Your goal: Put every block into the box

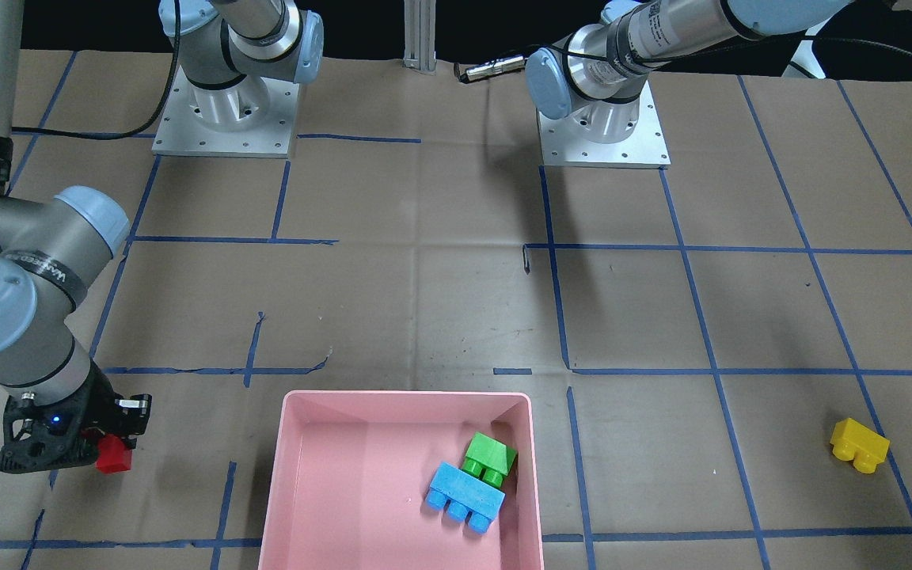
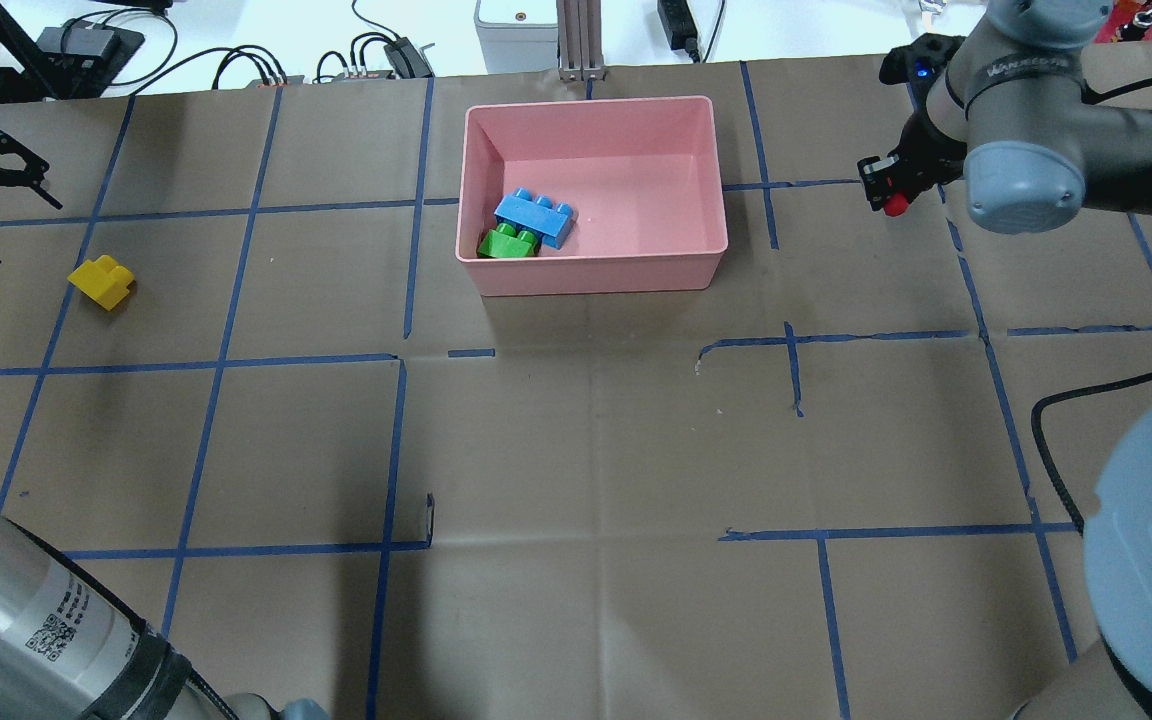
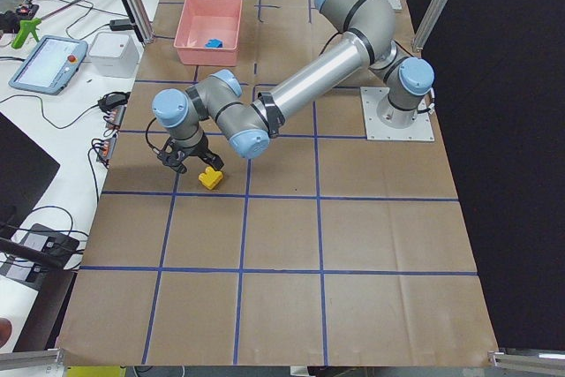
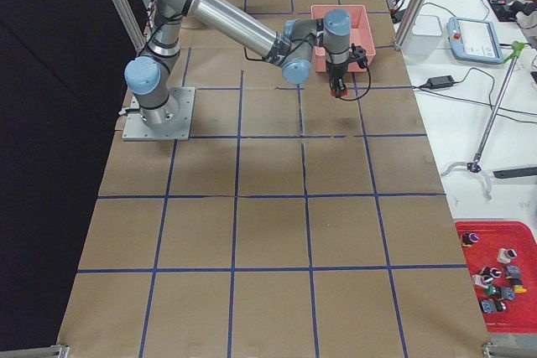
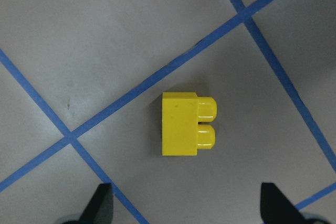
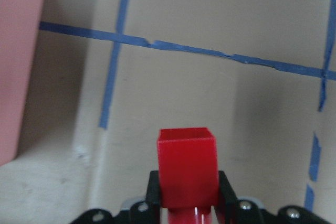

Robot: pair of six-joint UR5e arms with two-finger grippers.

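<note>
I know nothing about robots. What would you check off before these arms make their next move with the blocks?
1. Grip: right gripper shut on red block, ok.
2. Red block over the box: not ok, it is beside the box.
3. Room in box: ok, green block and blue block sit in one corner.
4. Other arm: left gripper open, facing yellow block, ok.
5. Yellow block gripped: not ok, it lies loose on the table.

pink box open-topped, green block and blue block crowding one corner — yellow block free all round
</note>
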